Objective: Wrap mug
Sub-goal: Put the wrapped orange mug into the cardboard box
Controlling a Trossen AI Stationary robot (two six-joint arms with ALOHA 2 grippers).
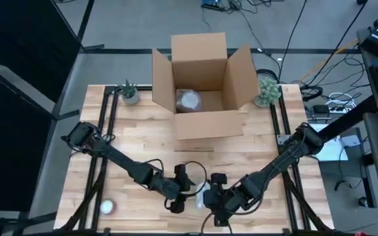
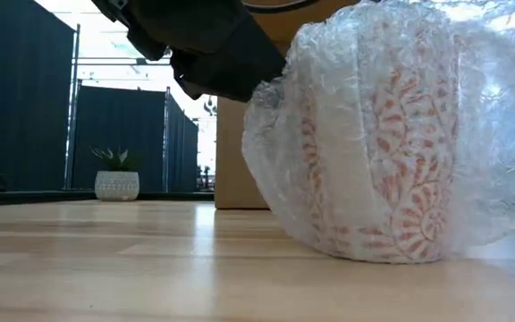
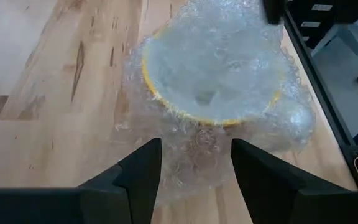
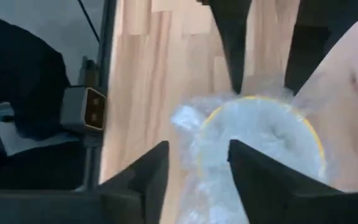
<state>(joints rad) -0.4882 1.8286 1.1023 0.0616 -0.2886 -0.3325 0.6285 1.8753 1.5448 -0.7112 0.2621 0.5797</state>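
A mug, white with a red-orange pattern and a yellow rim, stands upright on the table, swathed in clear bubble wrap. My left gripper is open beside it, with the wrap's loose skirt between its fingers. My right gripper is open on the mug's other side, its fingers either side of the wrap's edge. In the high view both grippers flank the mug near the table's near edge. My left gripper has the wrap's lower edge lying between its open fingers; I cannot tell whether the fingers touch it. My right gripper has crumpled wrap between its open fingers; touching or apart, I cannot tell.
An open cardboard box stands at the table's far middle with a wrapped object inside. Small potted plants sit on either side of it. A small white object lies near the near left corner.
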